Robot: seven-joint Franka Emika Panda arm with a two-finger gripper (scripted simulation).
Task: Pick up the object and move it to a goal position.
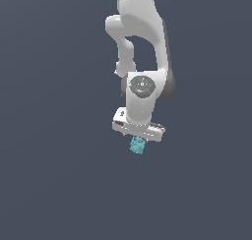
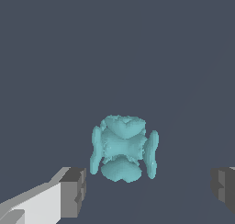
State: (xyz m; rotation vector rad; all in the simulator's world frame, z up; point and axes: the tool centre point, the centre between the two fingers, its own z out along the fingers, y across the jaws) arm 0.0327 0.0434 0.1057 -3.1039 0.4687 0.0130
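Note:
The object [image 1: 137,145] is a small teal, bumpy, roughly cube-shaped lump, seen just below the white hand in the exterior view. In the wrist view the object [image 2: 123,148] sits between and beyond the two grey fingertips [image 2: 73,192]. My gripper [image 2: 149,191] is open, jaws wide apart on either side of the object and not touching it. In the exterior view the gripper [image 1: 138,137] fingers are hidden behind the hand and the object.
A flat dark grey-blue surface [image 1: 59,185] fills the background in both views. The white arm [image 1: 142,47] comes down from the top of the exterior view.

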